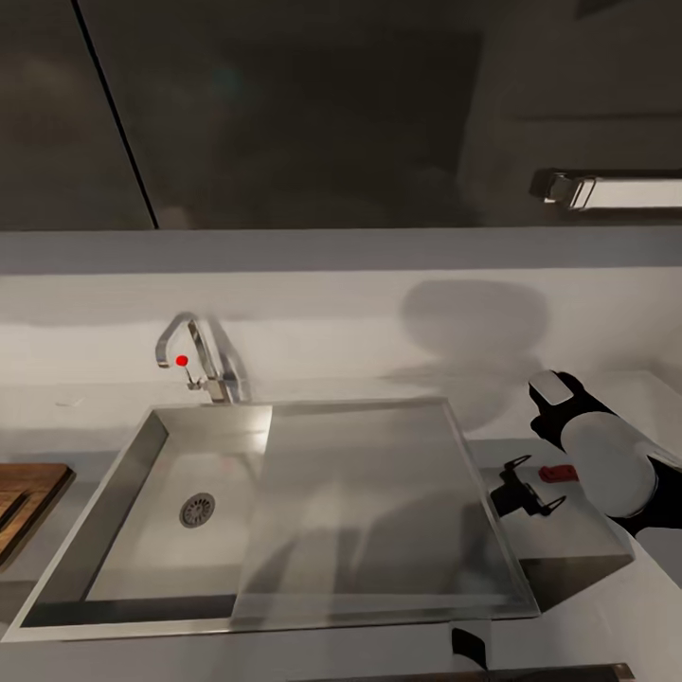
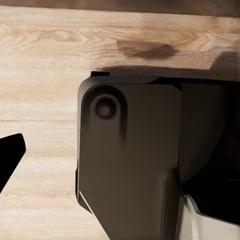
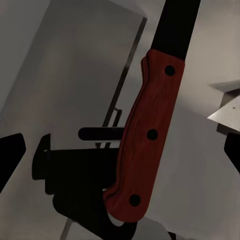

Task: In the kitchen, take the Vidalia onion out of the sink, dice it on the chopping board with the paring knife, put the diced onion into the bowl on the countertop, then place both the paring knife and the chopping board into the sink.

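The right gripper (image 1: 528, 490) hangs open beside the sink (image 1: 133, 474). The paring knife (image 3: 147, 135) lies on the countertop (image 1: 606, 606) under it. The left gripper's state cannot be told.

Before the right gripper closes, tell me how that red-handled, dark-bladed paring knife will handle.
The red-handled, dark-bladed paring knife lies flat on the grey countertop beside the sink, so it should slide or spin rather than roll. It looks stiff and probably light. The smooth, curved handle may slip or pivot in the right gripper.
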Controlling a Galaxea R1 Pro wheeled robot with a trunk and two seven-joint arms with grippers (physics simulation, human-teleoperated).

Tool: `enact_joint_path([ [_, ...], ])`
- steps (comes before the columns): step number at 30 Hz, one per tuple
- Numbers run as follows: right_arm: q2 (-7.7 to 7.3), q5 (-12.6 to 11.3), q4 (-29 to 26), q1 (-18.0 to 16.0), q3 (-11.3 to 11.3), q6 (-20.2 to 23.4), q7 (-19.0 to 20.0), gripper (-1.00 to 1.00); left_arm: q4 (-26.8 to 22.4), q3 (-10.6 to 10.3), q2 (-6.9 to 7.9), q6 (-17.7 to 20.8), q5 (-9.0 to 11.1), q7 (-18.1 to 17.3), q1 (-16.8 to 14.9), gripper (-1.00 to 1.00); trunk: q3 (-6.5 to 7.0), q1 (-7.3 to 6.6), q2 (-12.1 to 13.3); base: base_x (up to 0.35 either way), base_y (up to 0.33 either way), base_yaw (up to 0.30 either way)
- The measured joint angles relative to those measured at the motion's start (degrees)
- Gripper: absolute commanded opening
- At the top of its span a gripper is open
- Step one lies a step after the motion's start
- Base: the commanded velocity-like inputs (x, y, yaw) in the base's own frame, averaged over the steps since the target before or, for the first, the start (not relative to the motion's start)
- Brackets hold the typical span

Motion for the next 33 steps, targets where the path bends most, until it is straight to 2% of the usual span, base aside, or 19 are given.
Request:
enact_joint_path([
  [6,-0.40,0.0,0.0,0.0,0.0,0.0,0.3,1.00,0.0,0.0,0.00,0.0,0.0,0.0,0.0,1.00,-0.07,0.00,0.0,0.000,0.000,0.000],
  [14,-1.46,0.1,0.2,0.0,0.0,0.1,3.3,1.00,0.1,0.0,-0.02,0.0,0.0,0.0,0.0,1.00,-0.07,0.00,0.0,0.000,0.000,0.000],
  [20,-1.63,0.1,0.2,0.0,0.0,0.1,3.7,1.00,0.1,0.0,-0.08,0.0,0.0,0.0,0.0,1.00,-0.07,0.00,0.0,0.000,0.000,0.000],
  [27,-2.83,0.1,1.6,0.0,0.0,0.1,4.0,1.00,0.2,0.0,-0.09,0.0,0.0,0.0,0.0,1.00,-0.07,0.00,0.0,0.000,0.000,0.000],
  [33,-3.87,0.1,3.7,0.0,-0.1,0.1,8.0,1.00,0.4,0.0,-0.09,0.0,-0.1,0.0,0.0,1.00,-0.07,0.00,0.0,0.000,0.000,0.000],
])
